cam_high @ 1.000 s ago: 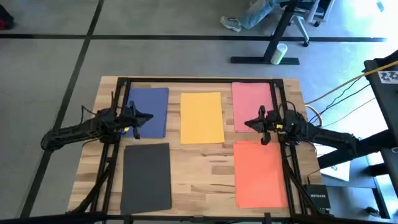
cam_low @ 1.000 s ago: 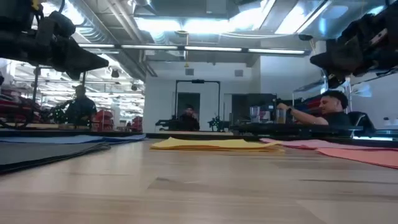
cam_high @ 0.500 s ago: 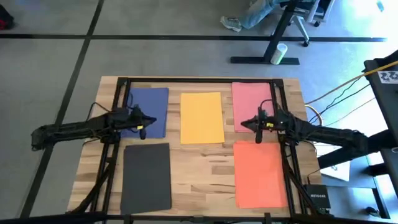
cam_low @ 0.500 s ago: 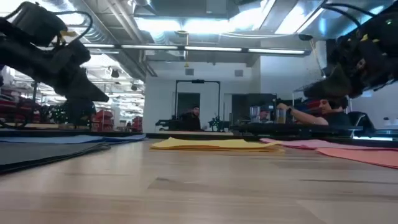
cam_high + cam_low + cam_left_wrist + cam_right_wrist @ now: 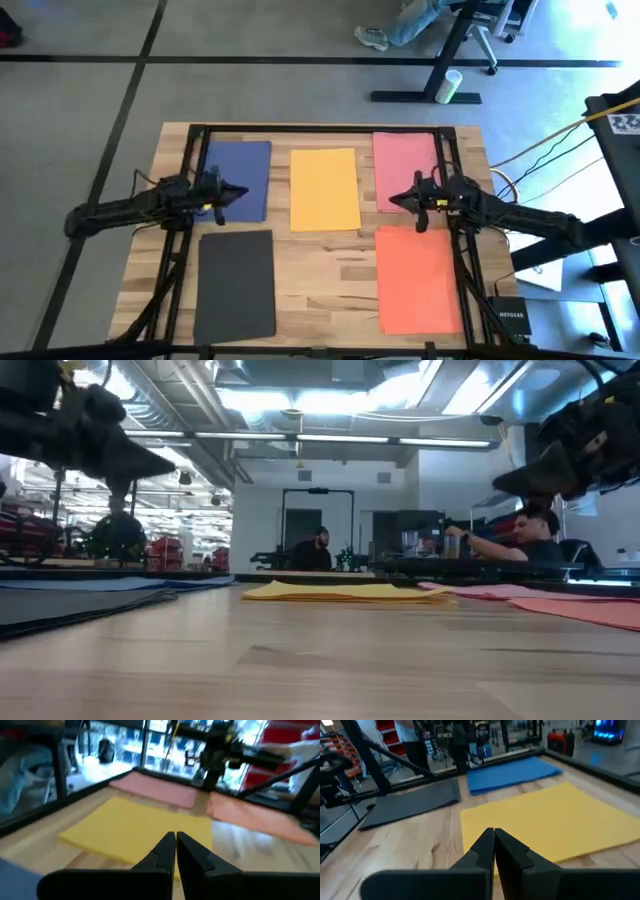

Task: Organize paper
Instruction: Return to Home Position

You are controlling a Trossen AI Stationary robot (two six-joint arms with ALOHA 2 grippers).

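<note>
Five sheets of paper lie flat on the wooden table (image 5: 325,250): blue (image 5: 245,165) at the far left, yellow (image 5: 325,189) at the far middle, pink (image 5: 400,165) at the far right, dark grey (image 5: 237,285) at the near left, and orange (image 5: 418,278) at the near right. My left gripper (image 5: 243,190) hangs shut above the blue sheet's right edge, pointing toward the yellow sheet (image 5: 125,827). My right gripper (image 5: 392,201) hangs shut above the pink sheet's near left corner, also facing the yellow sheet (image 5: 545,822). In the low view both grippers (image 5: 170,463) (image 5: 497,482) are well clear of the table.
A black frame (image 5: 320,129) runs along the table's far edge, with rails down both sides under the arms. Bare wood (image 5: 325,290) lies between the dark grey and orange sheets. Beyond the table are desks, a chair base and people in the room.
Both grippers tipped down toward the table half a second ago and have since come back up to about where they were. Both stay shut. The sheets have not moved.
</note>
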